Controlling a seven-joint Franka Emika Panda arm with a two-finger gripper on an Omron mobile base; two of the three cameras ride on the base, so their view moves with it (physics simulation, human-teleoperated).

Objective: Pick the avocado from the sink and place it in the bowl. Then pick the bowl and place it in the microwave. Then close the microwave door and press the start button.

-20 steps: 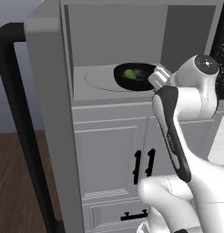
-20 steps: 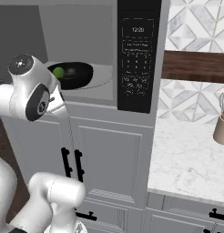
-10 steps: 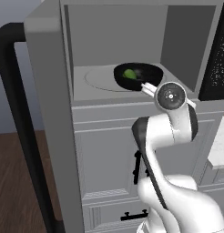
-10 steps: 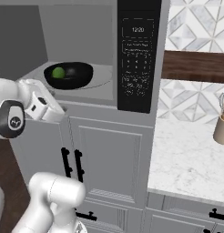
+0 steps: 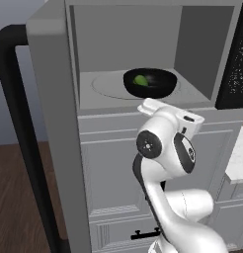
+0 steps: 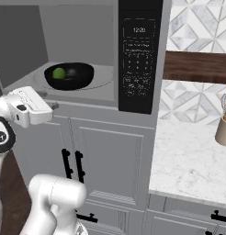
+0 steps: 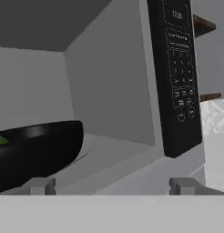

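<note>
bowl w/ avocado in it sits on the turntable inside the microwave; next up, i'd say, is the microwave door, swung wide open at abt 9 o'clock of the claw in left base view, its black bar handle upright. claw hangs just outside the cavity's front edge, spread fully wide, holding and touching nothing.

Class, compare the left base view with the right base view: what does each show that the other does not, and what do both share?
Left base view alone: the open microwave door with its black bar handle. Right base view alone: most of the marble counter, a beige holder on it, and the control panel face-on. Both: the black bowl on the microwave turntable, with the avocado inside.
</note>
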